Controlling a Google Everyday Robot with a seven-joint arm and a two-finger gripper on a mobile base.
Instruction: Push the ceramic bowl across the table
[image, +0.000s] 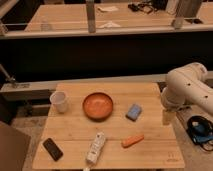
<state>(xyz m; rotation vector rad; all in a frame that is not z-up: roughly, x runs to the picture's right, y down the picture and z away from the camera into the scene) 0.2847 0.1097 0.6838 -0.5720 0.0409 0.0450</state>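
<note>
1. Near edge of the table (75, 132): a black phone (52, 149) is laid flat at the left corner, a white elongated item (96, 148) is set at an angle mid-front, and a small orange piece (132, 141) is placed to its right. All three are kept apart from each other.
2. Mid-table: the ceramic bowl (98, 106) is seated upright near the centre, touched by nothing.
3. A white cup (59, 101) is stood upright left of the bowl, near but apart. A blue block (133, 112) is placed on the bowl's right, also apart.
4. The gripper (166, 116) is hung off the white arm (187, 87) at the table's right edge, pointed down, beyond the blue block and well apart from the bowl. Its fingers are spread; nothing is held.
5. Floor at right: a dark coiled item (200, 130) is seen, with detail not resolved.
6. Far: a longer wooden table (65, 17) with metal posts (90, 15) is seen behind a dark partition.
</note>
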